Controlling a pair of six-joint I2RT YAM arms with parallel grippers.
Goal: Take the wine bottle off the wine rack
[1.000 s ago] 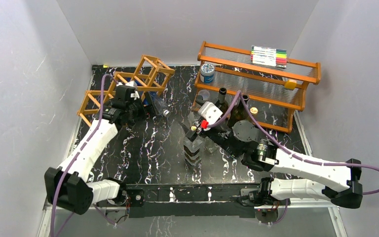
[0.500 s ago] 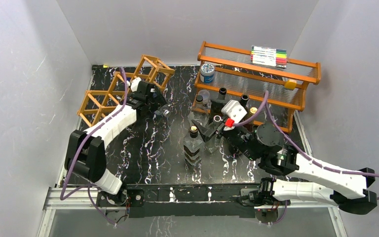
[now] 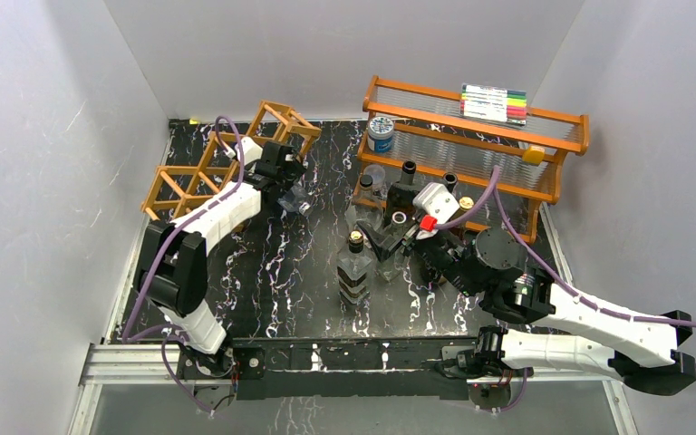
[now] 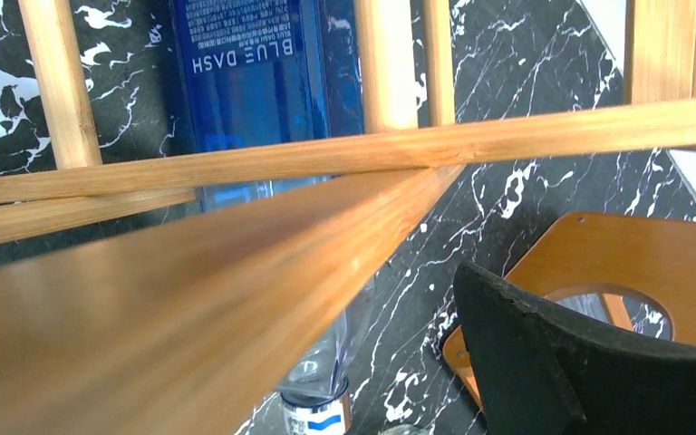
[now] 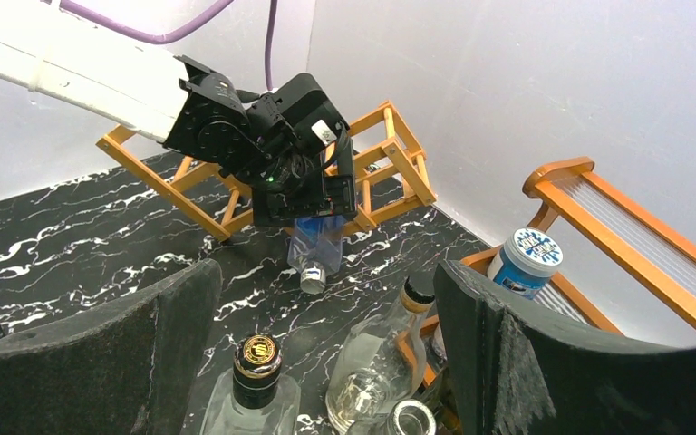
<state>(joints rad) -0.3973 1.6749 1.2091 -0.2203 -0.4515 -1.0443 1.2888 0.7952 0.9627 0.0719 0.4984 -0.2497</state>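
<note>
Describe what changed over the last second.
The left gripper moved away from the bases and downward. It is now over the blue wine bottle, jaws open, nothing grasped. The right gripper shifted right, open. Bottle and rack stayed put.

Blue wine bottle (image 4: pixel 254 82) behind wine rack (image 4: pixel 417 152) sticks; marble tabletop (image 4: pixel 526 72) beneath.

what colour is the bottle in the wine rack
Blue body, clear neck. The wine bottle shows best in the left wrist view.
</note>
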